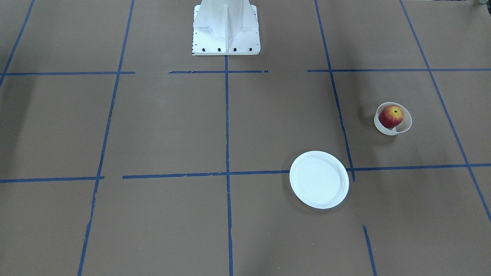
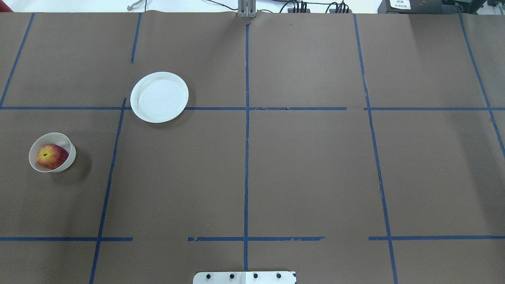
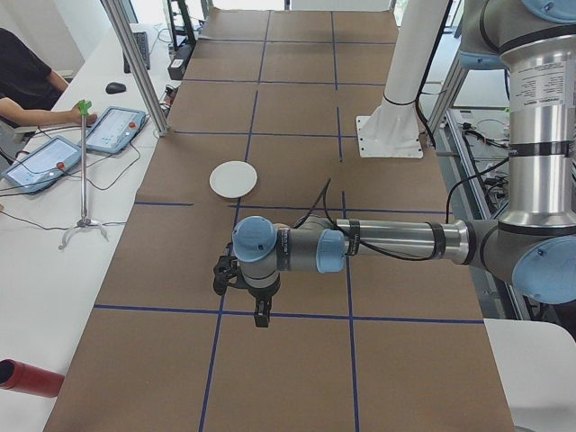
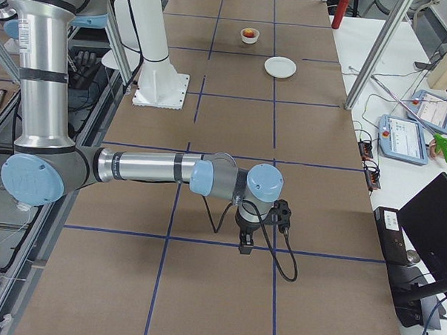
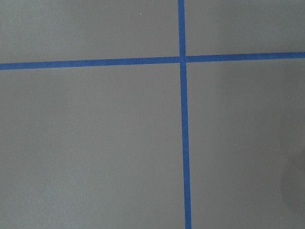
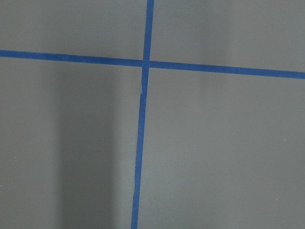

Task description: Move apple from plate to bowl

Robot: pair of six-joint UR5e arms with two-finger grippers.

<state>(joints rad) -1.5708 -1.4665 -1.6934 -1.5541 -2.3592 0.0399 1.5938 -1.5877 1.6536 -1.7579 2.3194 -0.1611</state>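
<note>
The red apple [image 2: 51, 156] with its yellow patch lies inside the small off-white bowl [image 2: 66, 142] at the table's left; the bowl leans a little. It shows in the front view too, the apple [image 1: 391, 116] in the bowl [image 1: 406, 122]. The white plate [image 2: 159, 96] is bare and stands apart from the bowl; in the front view the plate [image 1: 319, 179] lies near the middle. My left gripper [image 3: 261, 317] and right gripper [image 4: 246, 246] hang over bare table, seen only in the side views, so I cannot tell if they are open or shut.
Brown paper with a blue tape grid [image 2: 246, 108] covers the table. The robot's white base [image 1: 226, 28] stands at the table's edge. Both wrist views show only paper and tape. Tablets [image 3: 112, 129] and a person's arm are on the side bench.
</note>
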